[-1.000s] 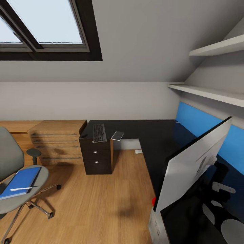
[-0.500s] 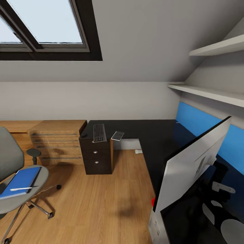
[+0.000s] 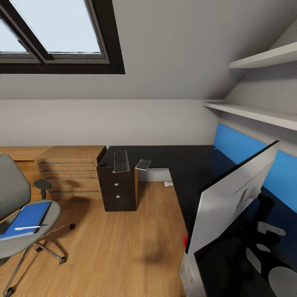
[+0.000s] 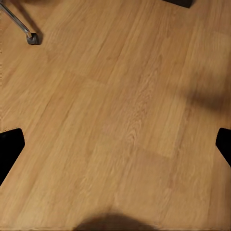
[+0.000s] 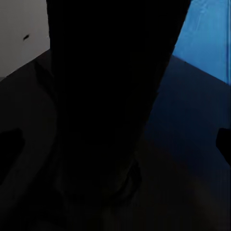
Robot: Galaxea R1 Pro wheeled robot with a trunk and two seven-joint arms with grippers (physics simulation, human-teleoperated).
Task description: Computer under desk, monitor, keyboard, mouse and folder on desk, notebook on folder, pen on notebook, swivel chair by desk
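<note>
The monitor [image 3: 231, 206] stands tilted on the black surface [image 3: 194, 165] at the robot's right — the right arm's side. In the right wrist view its dark stand looms between spread jaws; left jaws spread over bare floor [image 4: 120, 120].

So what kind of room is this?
Probably an attic home office: a sloped skylight window, a glossy black L-shaped desk with a wide flat monitor, and a grey swivel chair.
</note>
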